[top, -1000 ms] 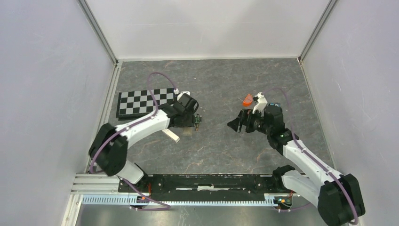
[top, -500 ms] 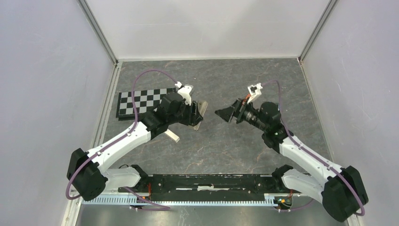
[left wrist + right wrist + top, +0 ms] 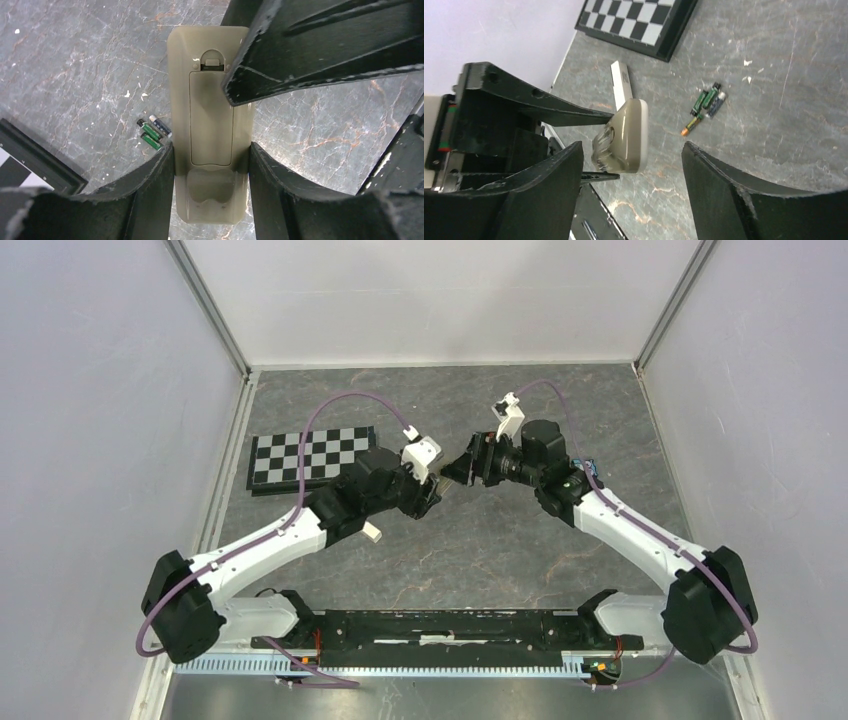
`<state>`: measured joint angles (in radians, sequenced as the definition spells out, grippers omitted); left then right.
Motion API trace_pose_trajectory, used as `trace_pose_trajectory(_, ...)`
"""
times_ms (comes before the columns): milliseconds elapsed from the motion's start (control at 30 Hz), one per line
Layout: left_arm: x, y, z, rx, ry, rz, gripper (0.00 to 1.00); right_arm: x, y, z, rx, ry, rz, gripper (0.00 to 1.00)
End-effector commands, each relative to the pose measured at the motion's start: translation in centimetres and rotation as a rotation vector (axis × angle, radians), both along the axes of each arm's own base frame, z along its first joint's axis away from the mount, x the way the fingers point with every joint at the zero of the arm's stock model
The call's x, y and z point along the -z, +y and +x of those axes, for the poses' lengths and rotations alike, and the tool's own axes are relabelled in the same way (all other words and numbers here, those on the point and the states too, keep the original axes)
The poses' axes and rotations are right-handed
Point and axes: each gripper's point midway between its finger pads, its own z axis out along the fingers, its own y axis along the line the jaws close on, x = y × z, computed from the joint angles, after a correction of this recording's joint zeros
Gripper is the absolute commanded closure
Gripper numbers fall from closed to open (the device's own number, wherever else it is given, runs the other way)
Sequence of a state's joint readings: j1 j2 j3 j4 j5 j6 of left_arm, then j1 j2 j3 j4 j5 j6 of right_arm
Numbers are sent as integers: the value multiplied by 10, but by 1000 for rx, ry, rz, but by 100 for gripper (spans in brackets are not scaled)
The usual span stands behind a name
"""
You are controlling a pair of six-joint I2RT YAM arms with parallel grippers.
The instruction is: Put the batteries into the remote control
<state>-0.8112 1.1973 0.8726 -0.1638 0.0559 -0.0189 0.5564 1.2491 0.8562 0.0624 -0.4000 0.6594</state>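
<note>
Holding what on the left? — Observer

My left gripper [image 3: 210,162] pinches the remote control [image 3: 210,115] by its long edges. The remote is lifted off the bench [image 3: 75,75], tan-grey back turned to the wrist camera. My right gripper [image 3: 631,150] is spread wide. In its wrist view the fingers flank the free end of the remote; contact I cannot confirm. — Me

Progress? — Observer

Early, by my reckoning. Remote picked up and presented: done. The batteries [image 3: 152,134] lie loose in a small cluster on the bench, apart from the remote, between it and the checkerboard [image 3: 300,455] on the left. None shows in the remote. I cannot tell whether the panel on its back is a fitted cover or the bare recess; a latch notch sits at the panel's far end. A pale strip [image 3: 620,80] lies on the bench near the checkerboard. It might be a cover, not sure. Left to do: open the bay if shut, fetch each battery, seat it, close up. — Me

Any writing? — Observer

None legible. The batteries show green wraps, one has an orange tip, one looks bluish; any print is too small. There is a dark mark on the pale strip, unreadable. The remote's back is blank. — Me
</note>
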Motion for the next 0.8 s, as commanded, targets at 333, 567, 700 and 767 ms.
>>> trace_pose_trajectory(333,-46,-11,-13,95,-167,-119,35,-28,21,-23,-108,42,236,89)
trace_pose_trajectory(567,-74,7,-10,-232,110,-389,0,-70,-4,-20,-1,-49,459,91)
trace_pose_trajectory(700,-100,-3,-20,-198,308,-600,0,-113,-22,-30,13,-182,624,92)
trace_pose_trajectory(767,-113,-4,-20,-176,371,-664,0,-131,-28,-36,8,-230,678,92)
